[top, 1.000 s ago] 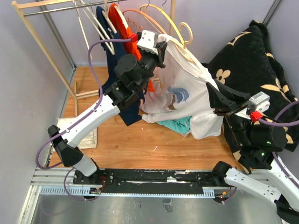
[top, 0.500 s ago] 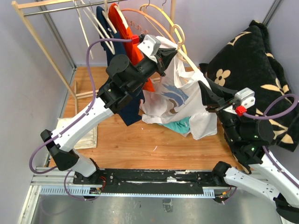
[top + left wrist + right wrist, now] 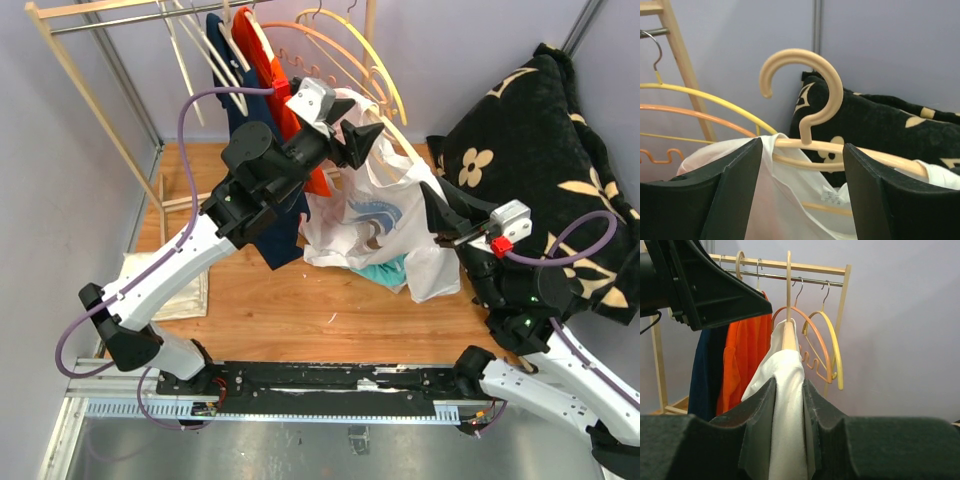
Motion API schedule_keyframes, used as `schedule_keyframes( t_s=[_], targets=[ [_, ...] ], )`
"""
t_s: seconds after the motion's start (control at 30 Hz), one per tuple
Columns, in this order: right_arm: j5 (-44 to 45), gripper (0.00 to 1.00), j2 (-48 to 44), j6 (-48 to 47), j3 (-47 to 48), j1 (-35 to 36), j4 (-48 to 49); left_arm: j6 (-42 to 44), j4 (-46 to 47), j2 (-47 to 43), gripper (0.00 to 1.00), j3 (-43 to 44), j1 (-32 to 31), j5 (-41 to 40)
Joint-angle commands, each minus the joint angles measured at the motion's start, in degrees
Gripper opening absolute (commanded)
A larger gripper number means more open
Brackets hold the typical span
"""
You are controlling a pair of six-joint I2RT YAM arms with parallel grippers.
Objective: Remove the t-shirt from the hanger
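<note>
The white t-shirt (image 3: 375,215) with a blue print hangs on a beige hanger (image 3: 810,100) between the two arms. My left gripper (image 3: 358,140) is open at the shirt's collar. In the left wrist view its black fingers (image 3: 735,190) stand wide on either side of the hanger's neck and crossbar, touching neither. My right gripper (image 3: 438,215) is shut on the t-shirt's shoulder (image 3: 788,410), with white cloth pinched between its pads below the hanger's end (image 3: 788,335). The shirt's lower part droops toward the floor.
A wooden clothes rack (image 3: 100,100) at the back left holds a navy garment (image 3: 235,110), an orange garment (image 3: 275,75) and yellow and orange hangers (image 3: 375,70). A black floral blanket (image 3: 540,130) fills the right side. Teal cloth (image 3: 375,270) lies under the shirt, and a folded cloth (image 3: 190,295) lies on the floor at the left.
My left gripper has opened and let go at the collar. The right gripper has moved left and down with the shirt's shoulder, and the shirt now hangs narrower.
</note>
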Motion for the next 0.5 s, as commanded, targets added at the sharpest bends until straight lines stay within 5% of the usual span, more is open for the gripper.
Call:
schedule_keyframes(
  t_s=[0.0, 0.47],
  targets=[
    [-0.3, 0.01, -1.9, -2.1, -1.3, 0.6, 9.0, 1.0, 4.5, -1.4, 0.73, -0.1, 0.3, -2.7],
    [-1.4, 0.01, -4.5, -2.3, -3.3, 0.6, 10.5, 2.7, 7.4, 4.0, 0.74, 2.3, 0.3, 0.8]
  ],
)
